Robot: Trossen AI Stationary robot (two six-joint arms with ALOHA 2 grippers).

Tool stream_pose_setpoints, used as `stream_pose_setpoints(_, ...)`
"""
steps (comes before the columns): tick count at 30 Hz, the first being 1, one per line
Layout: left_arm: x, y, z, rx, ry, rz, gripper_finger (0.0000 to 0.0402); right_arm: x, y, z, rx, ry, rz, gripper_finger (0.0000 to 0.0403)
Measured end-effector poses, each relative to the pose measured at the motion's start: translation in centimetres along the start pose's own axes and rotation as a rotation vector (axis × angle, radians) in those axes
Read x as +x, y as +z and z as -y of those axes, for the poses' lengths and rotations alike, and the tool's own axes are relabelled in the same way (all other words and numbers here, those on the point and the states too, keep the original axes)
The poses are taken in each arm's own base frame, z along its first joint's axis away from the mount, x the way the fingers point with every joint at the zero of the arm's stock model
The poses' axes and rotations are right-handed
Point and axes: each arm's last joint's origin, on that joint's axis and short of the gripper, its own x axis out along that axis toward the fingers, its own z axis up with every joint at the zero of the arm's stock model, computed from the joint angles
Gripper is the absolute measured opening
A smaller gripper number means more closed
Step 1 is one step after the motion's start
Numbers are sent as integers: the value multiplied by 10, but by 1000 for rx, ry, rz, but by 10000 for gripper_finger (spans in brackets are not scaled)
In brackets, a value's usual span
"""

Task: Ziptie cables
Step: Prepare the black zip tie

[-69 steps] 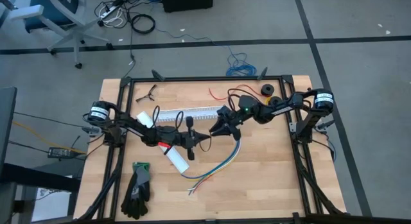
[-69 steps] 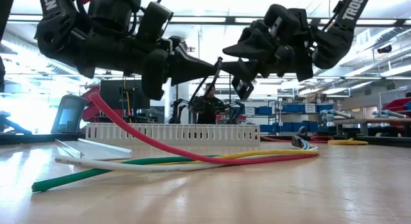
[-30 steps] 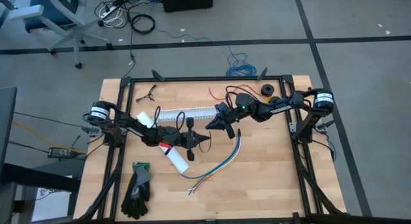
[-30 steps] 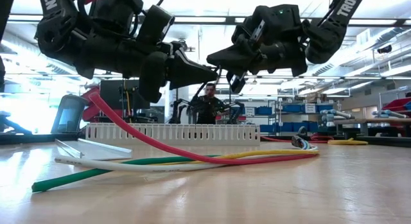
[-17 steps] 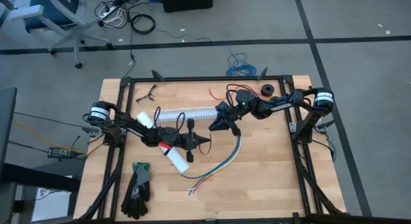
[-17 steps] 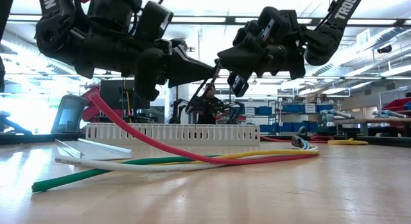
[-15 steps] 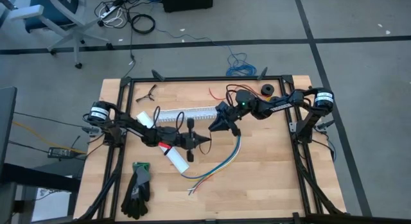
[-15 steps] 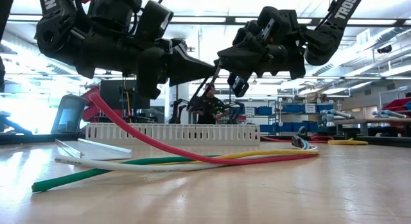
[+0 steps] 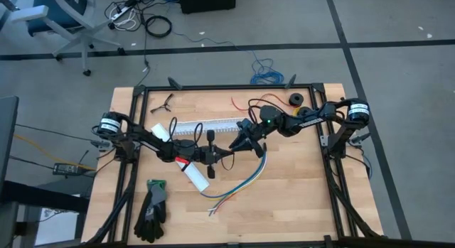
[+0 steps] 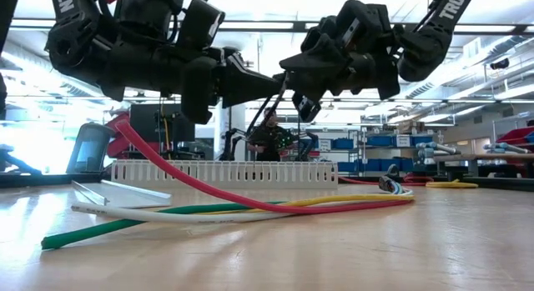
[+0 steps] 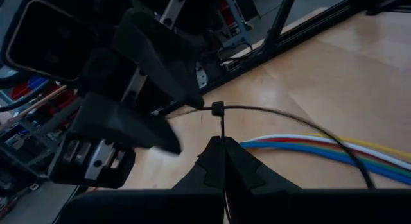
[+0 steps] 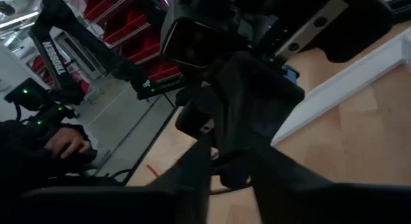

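The cables are thin yellow, green, blue and white wires lying flat on the wooden table, fanned out toward the near edge; they also show in the low view and the left wrist view. Both grippers hover above them near the table's middle. My left gripper is shut on a black ziptie, whose strap arcs away in a loop. My right gripper faces it, open, with one fingertip right at the ziptie's thin free end. My left gripper pinches the ziptie's strap just below its head, between the two fingertips. The strap stands up from the fingers to the head, lifted clear of the table. My right gripper: I cannot tell whether its fingertip touches the ziptie's free end.
A white slotted channel lies across the far half of the table behind the grippers. A white strip and a dark glove lie near the left front. A thin red wire and a black roll sit at the far edge.
My right gripper has shifted slightly toward the table's near edge and closer to the ziptie's head, tipping a little. The left gripper has kept its hold, and the cables have stayed where they were.
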Motion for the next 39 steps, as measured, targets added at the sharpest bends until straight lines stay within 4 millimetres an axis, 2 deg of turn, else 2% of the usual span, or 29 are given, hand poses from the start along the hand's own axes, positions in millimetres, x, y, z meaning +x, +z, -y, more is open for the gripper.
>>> stream_pose_setpoints(2, 0, -1, 0, 1, 5, -8, 0, 1, 0, -1, -31, -6, 2, 23)
stream_pose_setpoints(5, 0, -1, 0, 1, 5, -9, 0, 1, 0, 0, -54, -63, 24, 5)
stream_pose_setpoints(17, -1, 3, 6, -4, -10, 7, 0, -12, 12, 18, -107, -337, 162, 0)
stream_pose_setpoints(22, -2, 4, 7, -3, -13, 7, 0, -17, 13, 22, -48, -275, 151, 0)
stream_pose_setpoints(26, -2, 3, 7, -2, -10, 1, 0, -20, 12, 22, -31, -153, 97, 10)
stream_pose_setpoints(30, -2, -1, 9, 9, -26, -47, 0, -24, 10, 26, 6, -107, 49, 37)
stream_pose_setpoints(34, -3, -10, 11, -25, -13, -145, 0, -32, 10, 33, 28, -94, 30, 67)
stream_pose_setpoints(39, -15, -26, 6, -160, 25, -185, 0, -47, 13, 45, 50, -140, 40, 100)
